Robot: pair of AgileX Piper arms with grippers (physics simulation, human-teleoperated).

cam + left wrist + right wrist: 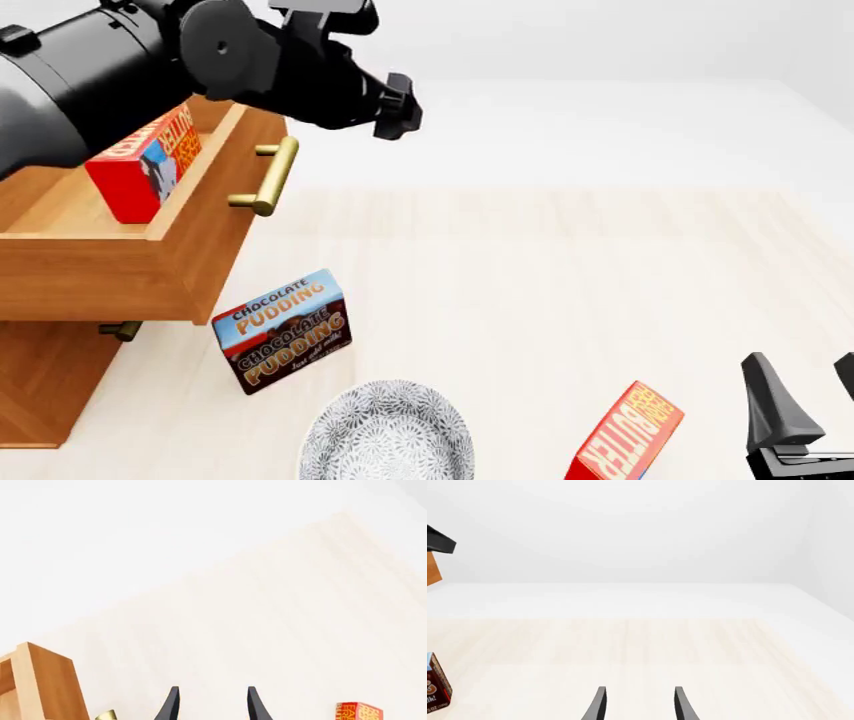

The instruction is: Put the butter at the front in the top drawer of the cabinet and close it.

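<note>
The top drawer (200, 240) of the cabinet (40, 385) is pulled out. One red butter box (140, 165) leans inside it. A second butter box (625, 438) stands tilted on the table at the front right; it also shows in the left wrist view (359, 713). My left gripper (387, 108) hovers above the drawer's brass handle (271, 175). In its wrist view, the left gripper (210, 705) is open and empty. My right gripper (807, 395) is open and empty, just right of the front butter box. The right gripper (637, 705) also shows open in its wrist view.
A brown-and-blue chocolate pudding box (283, 330) stands in front of the cabinet, also at the right wrist view's edge (435, 687). A grey patterned plate (387, 438) lies at the front centre. The lower drawer's handle (120, 330) peeks out under the open drawer.
</note>
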